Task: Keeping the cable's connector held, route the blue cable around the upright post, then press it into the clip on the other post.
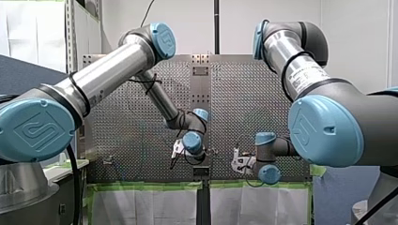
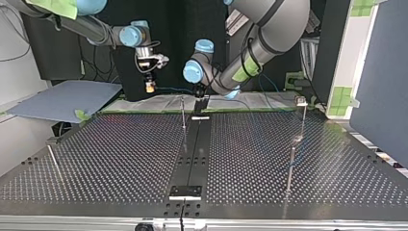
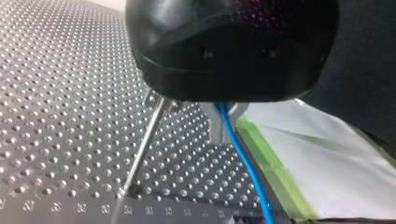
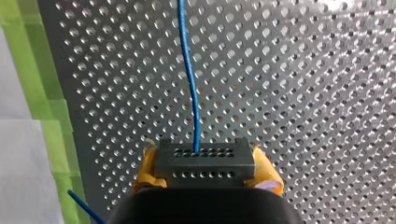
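Past my perforated tabletop (image 1: 234, 93) rises a white wall (image 1: 187, 28). Green tape (image 1: 145, 185) edges white sheeting (image 1: 145, 206), and a grey-blue board (image 2: 62, 98) lies alongside.

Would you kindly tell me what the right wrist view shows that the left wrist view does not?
Only the right wrist view shows the dark perforated connector block clamped between the yellow pads of my right hand, with the thin blue cable leaving one of its holes. Only the left wrist view shows the thin metal upright post standing beside my left hand. Both show the blue cable, the perforated metal table and the green tape strip.
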You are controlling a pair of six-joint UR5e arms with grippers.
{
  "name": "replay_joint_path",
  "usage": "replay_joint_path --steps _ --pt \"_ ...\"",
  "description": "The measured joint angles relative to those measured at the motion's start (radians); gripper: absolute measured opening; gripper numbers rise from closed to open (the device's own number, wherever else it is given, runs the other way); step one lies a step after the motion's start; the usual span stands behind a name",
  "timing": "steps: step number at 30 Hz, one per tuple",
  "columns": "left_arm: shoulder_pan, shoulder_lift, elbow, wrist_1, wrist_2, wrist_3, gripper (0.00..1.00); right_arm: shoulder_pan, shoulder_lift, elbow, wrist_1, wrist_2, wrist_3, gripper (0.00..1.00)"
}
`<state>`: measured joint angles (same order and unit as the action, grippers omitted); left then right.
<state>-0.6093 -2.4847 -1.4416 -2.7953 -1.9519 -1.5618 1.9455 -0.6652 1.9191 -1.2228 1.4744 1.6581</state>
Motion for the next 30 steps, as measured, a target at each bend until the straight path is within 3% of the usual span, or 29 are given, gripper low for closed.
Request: replay_joint_path --steps 11,23,30 --pt "0.002 -0.012 0.0 0.096 -0.004 -0.035 0.02 -0.035 0.001 -0.048 0.069 -0.021 -0.009 0.0" --pt "0.006 -0.045 0.0 0.078 0.029 -0.064 0.02 -0.047 0.001 -0.093 0.127 -0.023 -0.026 0.0" --pt "0.014 -0.067 0.0 0.118 0.065 -0.053 0.02 -0.049 0.001 -0.103 0.137 -0.023 -0.027 0.0"
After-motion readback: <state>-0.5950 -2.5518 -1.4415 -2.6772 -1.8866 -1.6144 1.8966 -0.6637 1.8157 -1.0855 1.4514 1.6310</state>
